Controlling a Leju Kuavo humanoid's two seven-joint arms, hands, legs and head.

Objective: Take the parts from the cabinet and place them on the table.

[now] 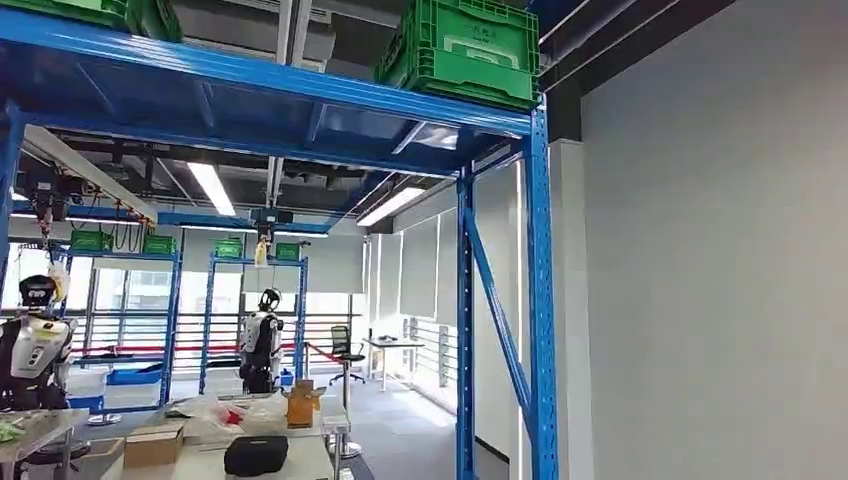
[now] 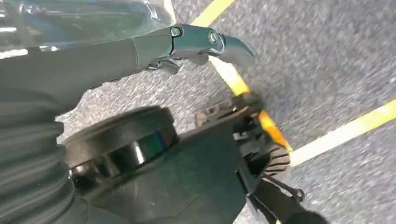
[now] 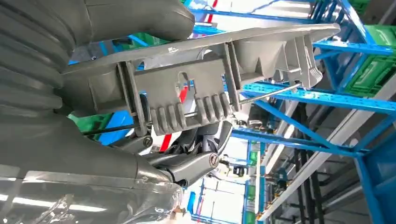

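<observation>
Grey plastic part [image 3: 196, 88] — I see my right hand [image 3: 154, 140] gripping it, blue rack [image 3: 308, 95] beyond; left hand [image 2: 140, 51] holds nothing, fingers extended over the floor [image 2: 327, 60].

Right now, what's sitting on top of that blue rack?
A green crate sits on the blue rack at its right end, another green crate at the left. Their contents are hidden.

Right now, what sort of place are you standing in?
Most likely an industrial robot test hall or warehouse-style lab. Blue steel racking carries green crates, other humanoid robots stand among the racks, and yellow lines mark the grey floor. The right hand holds a grey plastic part.
</observation>
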